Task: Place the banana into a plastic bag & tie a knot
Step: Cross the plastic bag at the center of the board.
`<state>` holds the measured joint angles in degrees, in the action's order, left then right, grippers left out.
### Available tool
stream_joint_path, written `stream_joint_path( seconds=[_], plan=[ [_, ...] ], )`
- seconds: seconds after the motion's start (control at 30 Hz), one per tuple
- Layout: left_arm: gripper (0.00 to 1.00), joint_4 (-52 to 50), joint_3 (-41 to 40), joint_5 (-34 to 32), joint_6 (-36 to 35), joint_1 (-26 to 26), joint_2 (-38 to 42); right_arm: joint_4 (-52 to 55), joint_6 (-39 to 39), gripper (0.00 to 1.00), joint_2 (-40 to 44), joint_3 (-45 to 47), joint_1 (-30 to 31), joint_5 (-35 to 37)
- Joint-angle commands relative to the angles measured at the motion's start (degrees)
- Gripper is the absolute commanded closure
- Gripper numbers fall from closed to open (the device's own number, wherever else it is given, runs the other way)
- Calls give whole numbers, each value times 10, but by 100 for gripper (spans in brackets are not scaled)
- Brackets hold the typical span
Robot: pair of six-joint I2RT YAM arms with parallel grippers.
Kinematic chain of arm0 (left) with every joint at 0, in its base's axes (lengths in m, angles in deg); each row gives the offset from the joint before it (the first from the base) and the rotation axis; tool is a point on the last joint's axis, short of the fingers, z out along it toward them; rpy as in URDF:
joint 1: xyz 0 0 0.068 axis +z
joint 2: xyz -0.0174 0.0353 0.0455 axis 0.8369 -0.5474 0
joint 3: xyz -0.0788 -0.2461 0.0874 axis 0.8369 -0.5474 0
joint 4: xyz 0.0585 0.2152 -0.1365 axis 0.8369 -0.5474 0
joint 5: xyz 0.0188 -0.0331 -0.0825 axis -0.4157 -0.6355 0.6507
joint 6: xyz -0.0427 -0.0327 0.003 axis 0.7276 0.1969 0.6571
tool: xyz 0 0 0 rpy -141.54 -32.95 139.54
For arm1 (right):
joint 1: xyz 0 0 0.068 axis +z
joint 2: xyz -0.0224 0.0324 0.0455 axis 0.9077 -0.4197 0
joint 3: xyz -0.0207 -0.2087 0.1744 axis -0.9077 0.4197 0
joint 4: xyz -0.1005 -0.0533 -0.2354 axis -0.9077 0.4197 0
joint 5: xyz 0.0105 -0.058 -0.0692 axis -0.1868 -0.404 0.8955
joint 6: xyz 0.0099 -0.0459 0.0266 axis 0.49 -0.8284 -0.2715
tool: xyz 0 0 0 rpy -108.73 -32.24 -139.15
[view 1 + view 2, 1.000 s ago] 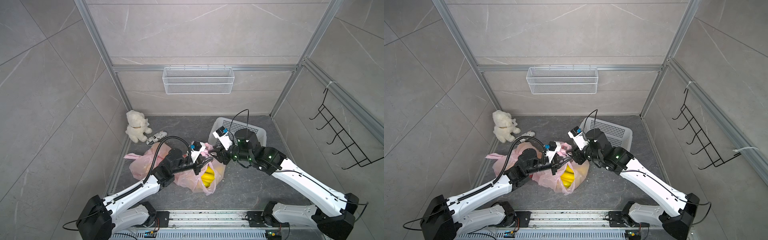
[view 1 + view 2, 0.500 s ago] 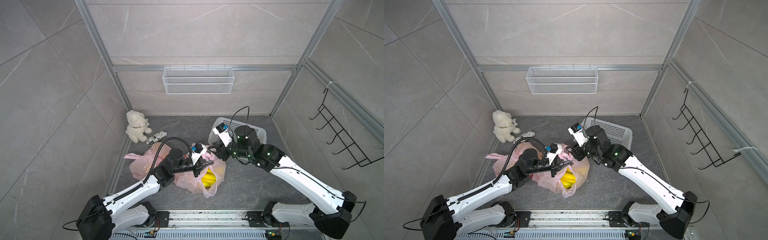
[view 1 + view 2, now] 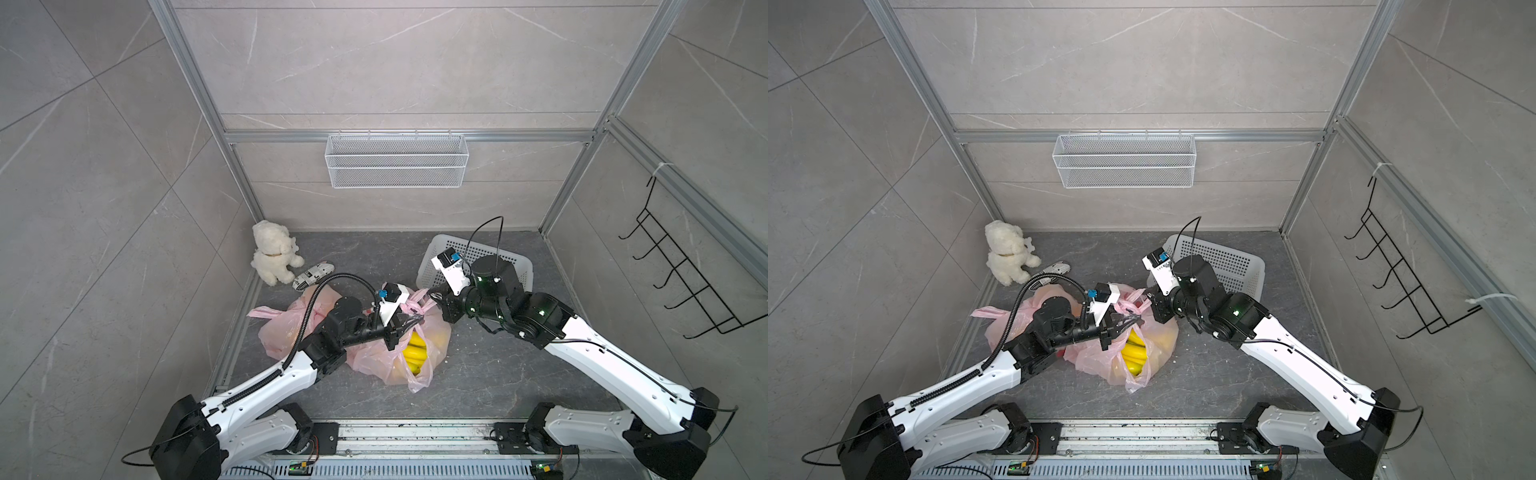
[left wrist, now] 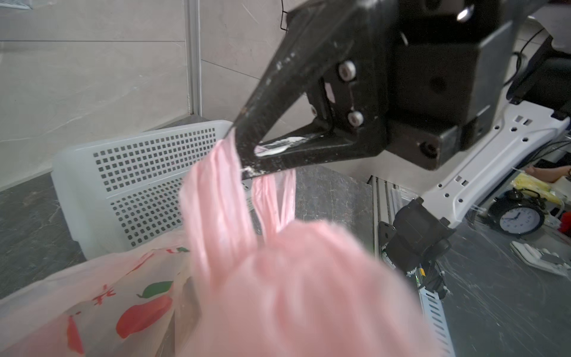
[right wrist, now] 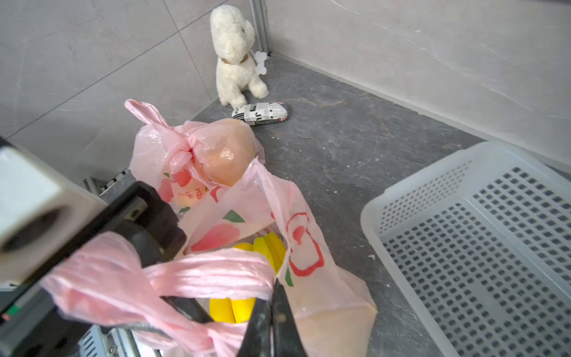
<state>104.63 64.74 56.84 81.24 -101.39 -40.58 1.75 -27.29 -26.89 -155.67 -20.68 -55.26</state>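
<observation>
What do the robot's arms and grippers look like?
The left arm and right arm have white links and black joints. A ribbed black hose arcs over the left; a black cable loops above the right. The left gripper and right gripper are black, with tapered fingers.

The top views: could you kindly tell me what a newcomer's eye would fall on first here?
Centre floor, a pink plastic bag holding yellow bananas, with the left gripper and right gripper both shut on its handles. A white plush dog sits in the far left corner, and a white perforated basket lies behind the right arm.
</observation>
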Motion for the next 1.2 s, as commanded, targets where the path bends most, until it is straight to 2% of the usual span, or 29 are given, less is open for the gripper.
stream_joint_path(
  seconds=[0.0, 0.17, 0.33, 0.5, 0.8, 0.97, 1.17],
  plan=[
    [89, 0, 0, -17, 18, 10, 23, 15, 16, 100, 24, 16, -6, 73],
    [89, -9, -1, -24, 32, 24, 20, 10, 11, 100, 56, 36, 12, 40],
    [89, -1, -2, -31, 45, 29, 17, 28, 21, 100, 44, 47, 47, 108],
    [90, -6, -2, -56, 55, 39, 18, 32, 52, 100, 52, 72, 60, 120],
    [90, -12, -4, -66, 61, 59, 21, 48, 106, 100, 28, 111, 133, 104],
    [90, -18, -1, -66, 59, 62, 14, 22, 134, 100, 29, 134, 144, 57],
    [90, -16, 2, -64, 61, 63, 8, -11, 156, 100, -14, 135, 174, 24]
  ],
)
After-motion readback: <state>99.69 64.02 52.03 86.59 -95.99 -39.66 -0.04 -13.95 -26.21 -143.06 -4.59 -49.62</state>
